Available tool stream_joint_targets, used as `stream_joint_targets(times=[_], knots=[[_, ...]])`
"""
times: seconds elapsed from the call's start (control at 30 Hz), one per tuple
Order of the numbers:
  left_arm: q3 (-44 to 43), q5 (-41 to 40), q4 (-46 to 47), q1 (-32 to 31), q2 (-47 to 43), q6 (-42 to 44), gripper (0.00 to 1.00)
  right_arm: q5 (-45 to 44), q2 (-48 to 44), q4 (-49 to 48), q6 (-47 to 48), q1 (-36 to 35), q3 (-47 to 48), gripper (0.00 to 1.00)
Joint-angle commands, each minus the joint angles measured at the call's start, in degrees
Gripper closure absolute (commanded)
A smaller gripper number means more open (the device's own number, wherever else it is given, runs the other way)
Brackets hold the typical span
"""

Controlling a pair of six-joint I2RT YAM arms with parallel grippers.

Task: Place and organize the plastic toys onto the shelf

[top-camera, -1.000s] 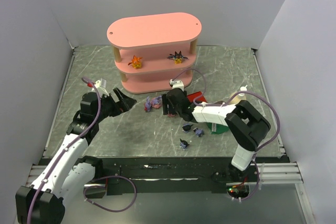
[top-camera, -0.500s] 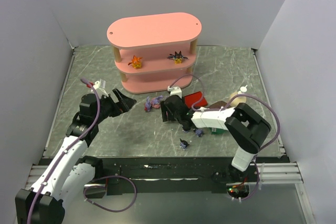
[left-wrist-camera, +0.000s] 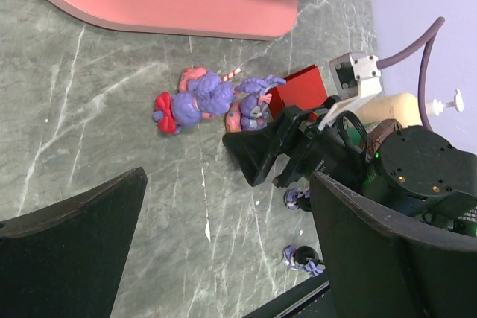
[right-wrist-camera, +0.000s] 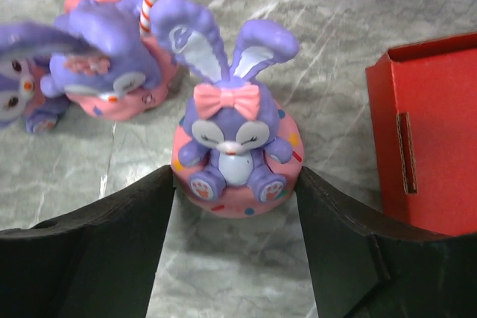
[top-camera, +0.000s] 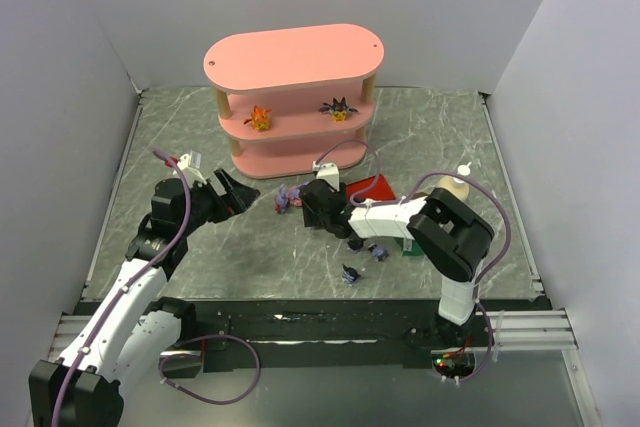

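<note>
My right claw (right-wrist-camera: 235, 180) straddles the upright lilac bunny (right-wrist-camera: 232, 143) at frame centre, on the table (right-wrist-camera: 223, 277), lower in the overhead frame than the shelf (top-camera: 292, 57). Whether it is pinching or merely touching, I cannot tell. I'd close squarely on the pink base (not the ears), clear of the red box (right-wrist-camera: 428, 132).

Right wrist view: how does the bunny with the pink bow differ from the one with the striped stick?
The pink-bow bunny sits upright, facing the camera; the striped-stick bunny is tipped sideways. The pink-bow bunny stands between the right claw's fingers; the striped-stick bunny lies outside them. Both are lilac, long-eared toys on pink bases, on the marble table.
</note>
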State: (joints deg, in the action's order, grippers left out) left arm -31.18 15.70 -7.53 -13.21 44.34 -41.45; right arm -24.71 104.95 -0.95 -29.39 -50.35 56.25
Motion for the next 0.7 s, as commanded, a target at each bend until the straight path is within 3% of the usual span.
stream_joint_targets(times=[0.0, 0.17, 0.23, 0.47, 0.57, 0.67], knots=[[0.07, 1.35, 2.08, -0.15, -0.39, -0.91, 0.04, -2.27, 3.33, 3.67, -2.69, 0.16, 2.11, 0.27], [0.15, 1.43, 2.34, -0.15, -0.48, -0.91, 0.04, -3.59, 4.65, 6.31, -4.54, 0.6, 3.95, 0.27], [0.07, 1.61, 2.43, -0.15, -0.3, -0.91, 0.04, -3.77, 4.74, 6.05, -4.63, 0.78, 3.87, 0.31], [0.15, 1.7, 2.7, -0.15, -0.04, -1.0, 0.04, -4.55, 2.29, 5.08, -4.37, 0.95, 2.11, 0.72], [0.24, 1.87, 2.7, -0.15, -0.13, -1.09, 0.04, -4.91, -0.34, 2.81, -2.79, 1.74, 0.45, 0.86], [0.33, 2.14, 2.87, -0.15, -0.04, -1.18, 0.04, -3.95, -2.89, 1.22, 0.45, 4.46, -1.05, 0.91]])
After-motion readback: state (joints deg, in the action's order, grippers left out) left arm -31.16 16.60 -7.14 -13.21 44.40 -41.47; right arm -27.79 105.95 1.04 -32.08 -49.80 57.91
